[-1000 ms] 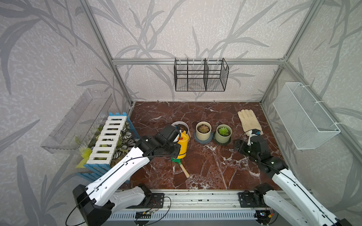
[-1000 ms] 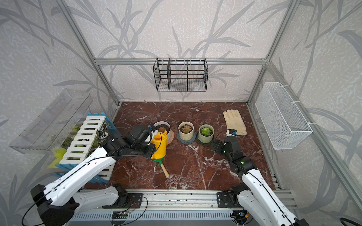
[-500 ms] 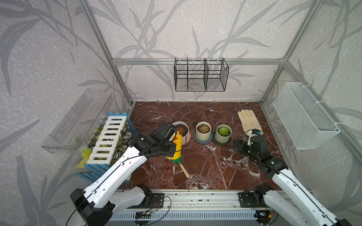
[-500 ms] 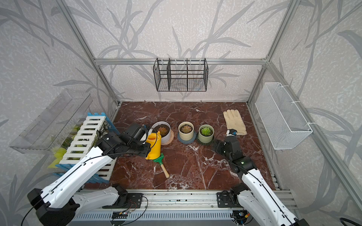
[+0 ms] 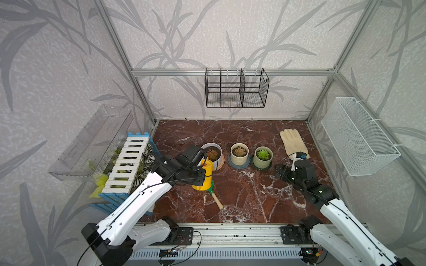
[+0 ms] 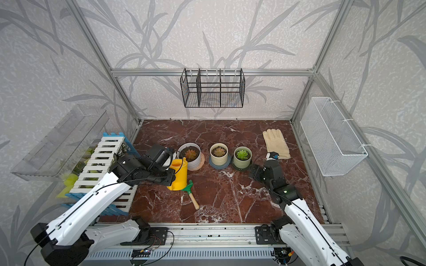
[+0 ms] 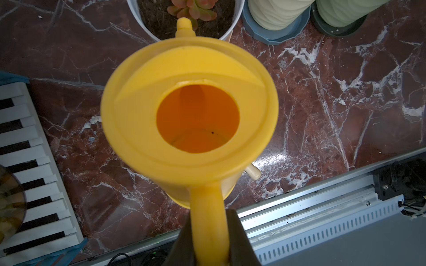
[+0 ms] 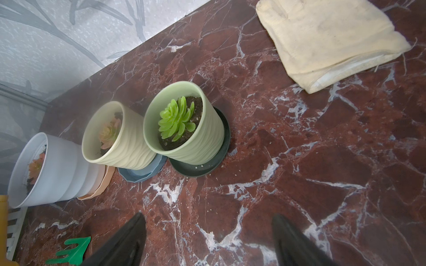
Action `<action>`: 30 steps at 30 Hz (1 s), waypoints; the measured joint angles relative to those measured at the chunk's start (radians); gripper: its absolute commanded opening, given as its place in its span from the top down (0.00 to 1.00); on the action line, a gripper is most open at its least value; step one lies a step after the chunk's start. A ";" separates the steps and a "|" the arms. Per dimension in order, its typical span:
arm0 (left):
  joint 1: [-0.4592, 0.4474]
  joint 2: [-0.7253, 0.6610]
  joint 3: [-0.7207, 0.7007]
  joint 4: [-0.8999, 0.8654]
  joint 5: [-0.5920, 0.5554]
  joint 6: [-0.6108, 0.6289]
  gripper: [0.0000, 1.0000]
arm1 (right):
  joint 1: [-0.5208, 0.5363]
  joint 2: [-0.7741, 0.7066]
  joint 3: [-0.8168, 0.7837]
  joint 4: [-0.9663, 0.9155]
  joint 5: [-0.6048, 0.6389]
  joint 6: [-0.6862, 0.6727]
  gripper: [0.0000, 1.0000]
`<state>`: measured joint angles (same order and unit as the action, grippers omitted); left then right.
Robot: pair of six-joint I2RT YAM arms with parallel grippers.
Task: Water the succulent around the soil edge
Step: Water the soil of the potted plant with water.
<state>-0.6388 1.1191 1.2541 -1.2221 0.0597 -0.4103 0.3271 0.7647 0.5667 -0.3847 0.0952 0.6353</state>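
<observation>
Tabletop (image 5: 242, 195): dark red marble, white veining.
Watering can (image 5: 208, 168): solid yellow; interior reads orange in left wrist view.
White pot (image 5: 219, 161): plain white. Soil (image 7: 156, 23): dark brown. Red-orange succulent (image 5: 212, 153). Peach saucer (image 8: 105, 179) beneath.
Cream pot (image 5: 239, 159), next to white pot: wavy ribbed relief. Pink-tan succulent (image 5: 239, 151). Blue-grey saucer (image 5: 232, 164).
Green pot (image 5: 261, 162), one further from white pot: pale green, same wavy relief. Bright green succulent (image 5: 262, 154). Dark green-grey saucer (image 8: 198, 168).
Rake (image 5: 211, 186), near white pot: green head, pale wood handle.
Glove (image 5: 292, 144): cream.
</observation>
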 measured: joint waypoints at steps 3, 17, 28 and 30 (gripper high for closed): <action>0.000 0.000 0.003 0.007 0.037 0.006 1.00 | 0.000 0.000 0.000 0.000 0.000 0.000 0.13; 0.000 0.000 0.004 0.092 0.148 0.018 1.00 | 0.000 0.000 0.000 0.000 -0.001 0.000 0.13; 0.000 -0.028 0.003 0.051 0.037 -0.008 1.00 | 0.000 0.000 0.000 0.000 -0.001 0.000 0.13; 0.000 -0.036 0.003 0.035 0.011 -0.013 1.00 | 0.000 0.000 0.000 0.000 -0.001 0.000 0.13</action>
<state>-0.6384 1.0828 1.2575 -1.1870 0.0704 -0.4232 0.3271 0.7643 0.5667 -0.3843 0.0944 0.6353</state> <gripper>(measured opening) 0.189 0.874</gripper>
